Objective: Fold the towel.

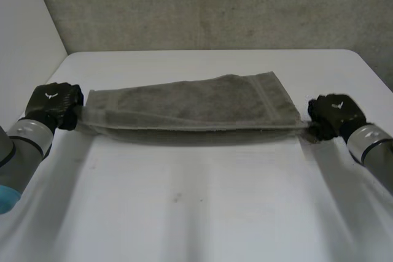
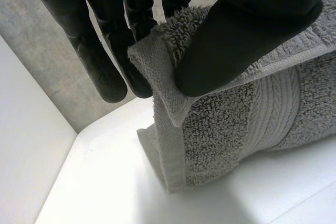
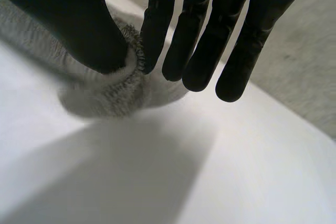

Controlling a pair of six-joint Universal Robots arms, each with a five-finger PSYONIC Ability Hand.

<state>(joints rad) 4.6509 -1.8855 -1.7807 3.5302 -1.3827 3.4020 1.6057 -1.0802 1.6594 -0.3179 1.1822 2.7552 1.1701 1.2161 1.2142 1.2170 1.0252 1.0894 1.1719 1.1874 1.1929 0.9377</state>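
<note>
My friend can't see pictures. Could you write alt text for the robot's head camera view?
A grey towel is held as a long strip across a white table between two black robot hands, the left hand gripping one end and the right hand the other. A grey wall stands behind the table.

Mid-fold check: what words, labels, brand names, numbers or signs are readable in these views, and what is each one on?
No readable words or numbers anywhere.
Left robot hand: small white emblem on its back, a shape with no legible letters.
Right robot hand: the same kind of white emblem, no legible letters.
Towel: no tag or print visible, just a plain woven band.
</note>
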